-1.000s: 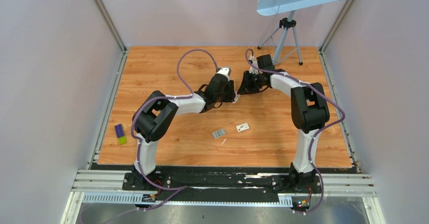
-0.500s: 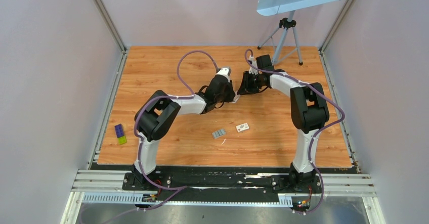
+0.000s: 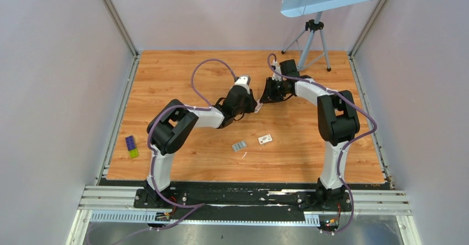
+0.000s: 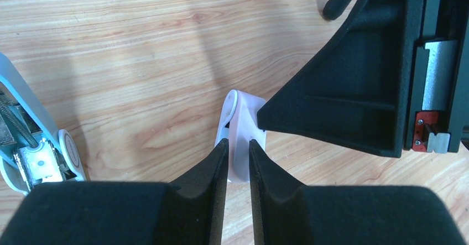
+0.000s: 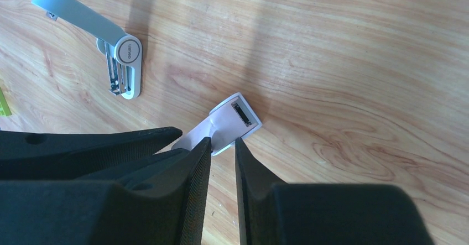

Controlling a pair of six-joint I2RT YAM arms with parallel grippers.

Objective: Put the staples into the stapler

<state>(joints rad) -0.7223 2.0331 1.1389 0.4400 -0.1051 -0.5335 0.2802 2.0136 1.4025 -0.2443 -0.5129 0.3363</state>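
**Stapler** [image 5: 123,57]: on its side on the wooden table [image 3: 309,145], splayed open in a V. Round white hinge cap at the vertex. In the right wrist view, well apart from the small pale piece [image 5: 232,118], up and to the left of it.

**Pale blue-grey upper arm** [image 5: 77,15]: long axis slanting from the hinge toward the top-left corner of that view.

**Metal channel** [image 5: 117,79]: long axis straight down the frame from the hinge, mouth pointing down.

**Left gripper** [image 4: 236,144]: pinching the near end of the small pale piece.

**Right gripper** [image 5: 220,141]: clamped on the same piece from the opposite side, with the dark-slotted end jutting past its fingertips.

**Staples** [image 3: 239,146]: flat on the table, well apart from the small pale piece, on the side nearer the arm bases.

**Small white box tray** [image 3: 265,139]: also on that nearer side of the piece.
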